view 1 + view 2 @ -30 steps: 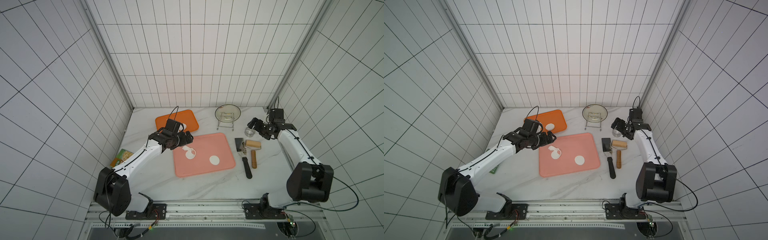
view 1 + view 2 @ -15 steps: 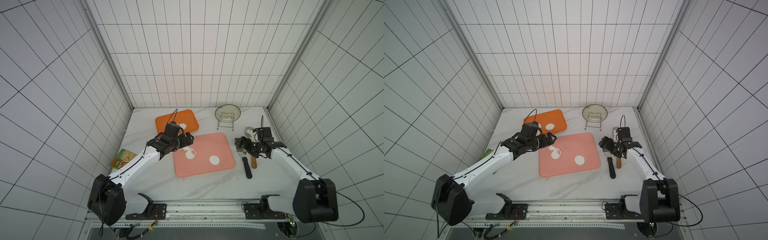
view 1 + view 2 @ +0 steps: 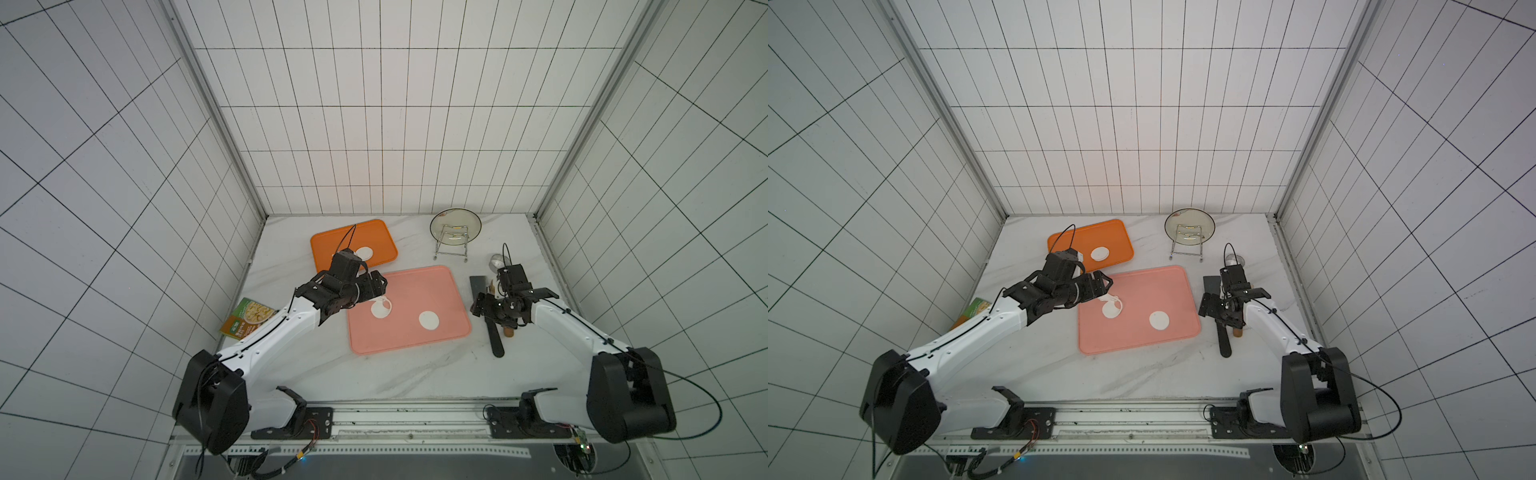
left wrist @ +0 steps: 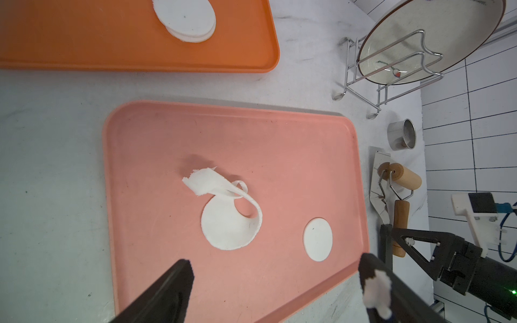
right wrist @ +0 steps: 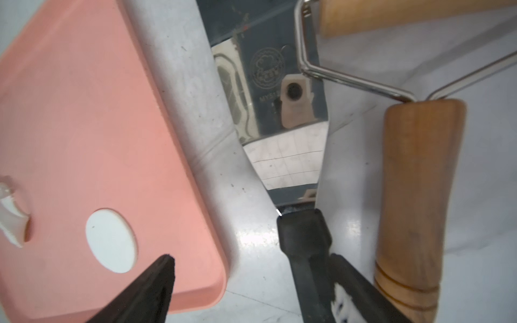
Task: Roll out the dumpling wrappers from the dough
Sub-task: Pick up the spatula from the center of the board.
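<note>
The dough [image 4: 223,229], a ragged white scrap with a round cutout and a curled strip, lies on the pink tray [image 3: 409,286]; it also shows in a top view [image 3: 1112,309]. One round dumpling wrapper [image 3: 429,321] [image 4: 318,239] [image 5: 111,240] lies to its right on that tray. More wrappers [image 3: 364,252] [image 4: 186,19] are stacked on the orange tray [image 3: 332,243]. My left gripper [image 3: 376,286] [image 4: 275,268] hovers open by the dough, holding nothing. My right gripper [image 3: 480,305] [image 5: 251,265] is open and low over the scraper's black handle [image 5: 303,237], which lies between its fingers.
The scraper's steel blade [image 5: 279,112] and a wooden rolling pin [image 4: 400,221] [image 5: 419,195] lie right of the pink tray. A small steel ring [image 3: 496,262] [image 4: 402,134] stands behind them. A plate on a wire rack [image 3: 455,226] is at the back. A green packet [image 3: 248,318] lies at the left.
My right arm has swung from the back, near the steel ring, forward and down over the scraper's handle. My left gripper has shifted slightly forward by the dough.
</note>
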`<state>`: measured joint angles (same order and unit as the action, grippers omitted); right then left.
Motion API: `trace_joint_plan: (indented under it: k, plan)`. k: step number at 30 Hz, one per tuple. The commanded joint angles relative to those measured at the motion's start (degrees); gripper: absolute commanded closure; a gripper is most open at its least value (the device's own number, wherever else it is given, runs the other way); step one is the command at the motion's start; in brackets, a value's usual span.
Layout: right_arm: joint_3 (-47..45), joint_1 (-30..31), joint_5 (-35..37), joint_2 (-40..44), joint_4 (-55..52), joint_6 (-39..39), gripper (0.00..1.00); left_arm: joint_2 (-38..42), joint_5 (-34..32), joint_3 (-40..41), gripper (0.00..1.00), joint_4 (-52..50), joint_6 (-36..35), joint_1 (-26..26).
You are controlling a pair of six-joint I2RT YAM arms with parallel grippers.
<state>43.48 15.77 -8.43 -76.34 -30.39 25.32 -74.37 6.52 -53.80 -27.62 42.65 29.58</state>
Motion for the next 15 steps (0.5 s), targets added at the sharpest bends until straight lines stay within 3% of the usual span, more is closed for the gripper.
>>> trace_joint_plan:
  k: [1, 15]
  plan:
    - [-1.0, 0.7, 4.7, -1.3, -2.0, -0.7, 0.13, 0.3, 0.3, 0.5, 0.08, 1.2, 0.3, 0.2]
    - [-2.1, 1.4, 4.4, -6.8, -0.3, -0.2, 0.22, -1.3, 1.3, -0.5, 0.10, 1.3, 0.1, 0.1]
